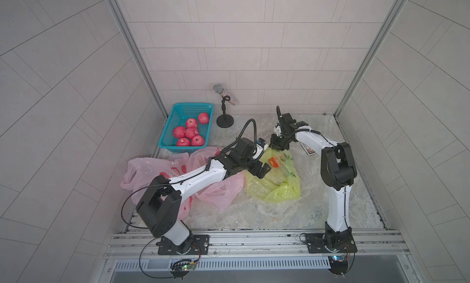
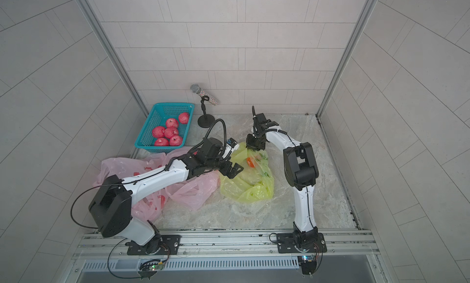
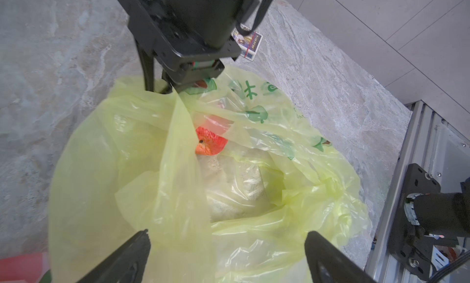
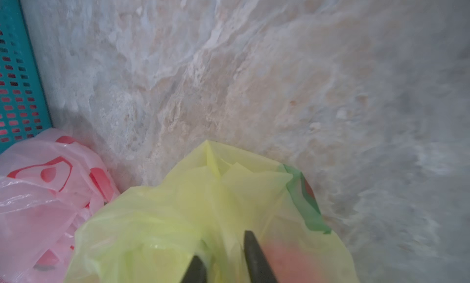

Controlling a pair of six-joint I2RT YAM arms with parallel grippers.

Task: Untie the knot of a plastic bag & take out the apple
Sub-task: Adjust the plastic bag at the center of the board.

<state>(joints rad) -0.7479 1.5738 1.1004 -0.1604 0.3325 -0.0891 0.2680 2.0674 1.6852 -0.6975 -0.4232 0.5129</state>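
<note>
The marbled tabletop (image 1: pixel 254 210) carries everything. On the robot's left side lie crumpled pink plastic bags (image 1: pixel 142 172), partly under the left arm. Just beside them, near the middle, sits the yellow plastic bag (image 1: pixel 279 190), printed in green, its film loose and rumpled. A teal basket (image 1: pixel 178 149) stands at the far left corner with six red apples (image 1: pixel 191 133) in it, and a microphone (image 1: pixel 225 93) on a black stand is next to it by the back wall.

The left gripper (image 3: pixel 226 241) hovers over the near-left edge of the yellow bag with its jaws spread wide and nothing between them. The right gripper (image 4: pixel 223 258) is down at the bag's far edge. Its jaws stand partly apart with a fold of yellow film between them, and a ridge of film runs up toward it. Whether the jaws actually pinch the film cannot be told.

The apple (image 3: pixel 211 144) lies inside the yellow bag, a red patch showing among the folds between the two grippers. A small printed card box (image 1: pixel 308 149) lies on the table near the right arm.
</note>
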